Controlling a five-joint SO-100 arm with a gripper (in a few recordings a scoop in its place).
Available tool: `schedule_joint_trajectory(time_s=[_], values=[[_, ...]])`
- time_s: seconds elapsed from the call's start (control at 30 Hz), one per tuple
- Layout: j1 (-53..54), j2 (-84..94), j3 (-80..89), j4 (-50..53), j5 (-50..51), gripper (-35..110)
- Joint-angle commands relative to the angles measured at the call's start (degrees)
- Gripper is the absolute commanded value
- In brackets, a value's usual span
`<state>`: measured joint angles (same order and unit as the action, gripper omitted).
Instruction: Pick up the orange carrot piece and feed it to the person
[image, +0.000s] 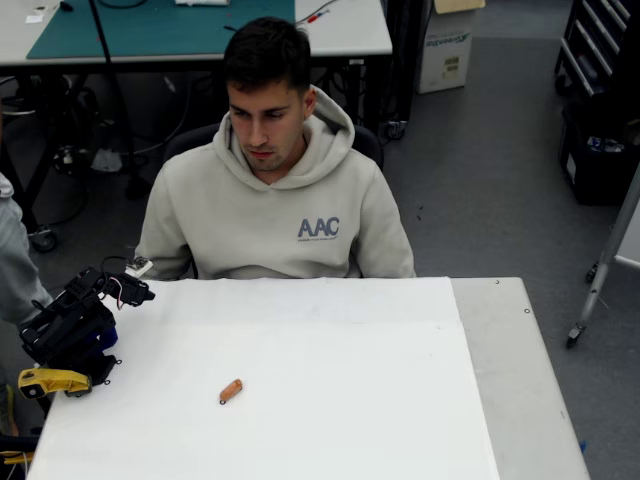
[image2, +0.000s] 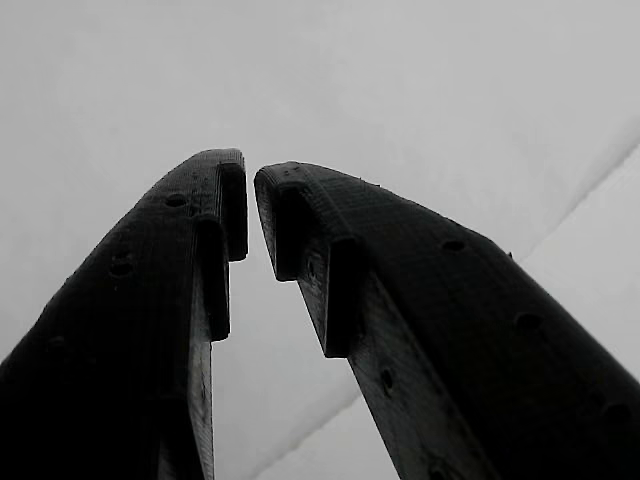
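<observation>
The orange carrot piece (image: 231, 391) lies flat on the white table (image: 330, 400), left of centre and towards the near edge. The person (image: 275, 190) in a beige hoodie with "AAC" on the chest sits behind the table's far edge, head bowed towards it. My black arm (image: 75, 320) is folded at the table's left edge, well left of the carrot. In the wrist view my gripper (image2: 250, 205) is shut over bare white surface, only a thin slit between its tips and nothing held.
A yellow clamp-like tool (image: 50, 381) sits at the foot of the arm. A grey sleeve (image: 15, 265) of someone else shows at the left edge. A strip of grey tabletop (image: 520, 380) runs along the right. Desks and boxes stand behind the person.
</observation>
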<state>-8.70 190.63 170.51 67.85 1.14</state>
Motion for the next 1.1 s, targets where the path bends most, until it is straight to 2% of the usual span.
schedule_joint_trajectory(time_s=[0.0, 0.47, 0.7, 0.9, 1.07], values=[[-0.4, 0.7, -1.6, 0.5, 0.1, -2], [-0.1, 0.6, -1.8, -0.1, -0.4, -2], [9.1, -0.1, -6.8, -0.3, -0.5, -2], [15.9, -15.5, -19.3, -0.3, -1.2, -2], [19.9, -31.7, -31.0, -0.3, -7.9, -2]])
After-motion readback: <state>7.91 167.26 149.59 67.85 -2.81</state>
